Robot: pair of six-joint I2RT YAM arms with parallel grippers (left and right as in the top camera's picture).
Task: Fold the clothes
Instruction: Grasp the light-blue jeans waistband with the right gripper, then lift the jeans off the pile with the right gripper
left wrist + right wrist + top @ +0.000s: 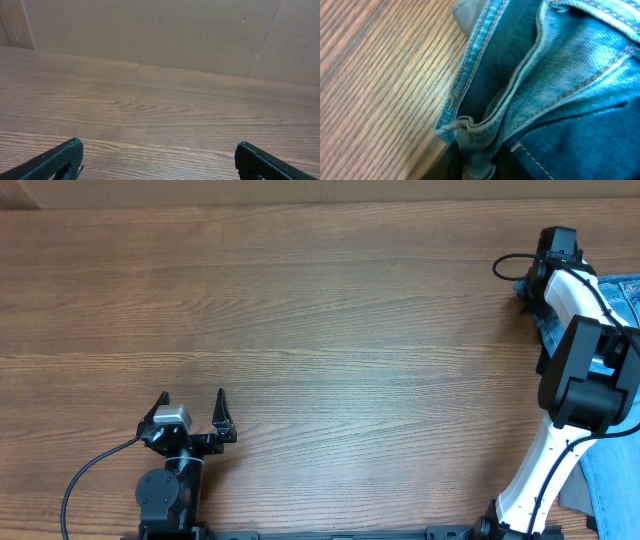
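the jeans (pixel 624 286) lie at the far right edge of the wooden table (pixel 300 330) in the overhead view. only a strip of light blue denim shows there, with more of it lower down along the same edge, partly under the right arm (pixel 585 370). that white and black arm reaches from the table's near edge up over the cloth, and its body hides much of the garment from above.

in the right wrist view the denim fills most of the picture: a stitched seam edge curves down beside the bare wood on the left, a darker inner face sits behind it, and orange-tan stitching runs across the brighter blue panel on the right. at the bottom centre the cloth is gathered into a small puckered fold, and the right gripper (pixel 476 169) is pinched on that fold — its dark fingers sit on either side of the bunched denim, mostly cut off by the frame edge.

the left gripper (pixel 192 395) sits low on the left of the table, well apart from the jeans, its two black fingers (pixel 55 160) spread wide and holding nothing. its wrist view shows only bare wood between the fingertips and a plain beige panel (pixel 175 35) beyond the table — a black cable (pixel 90 470) loops off to the left of that arm's base.
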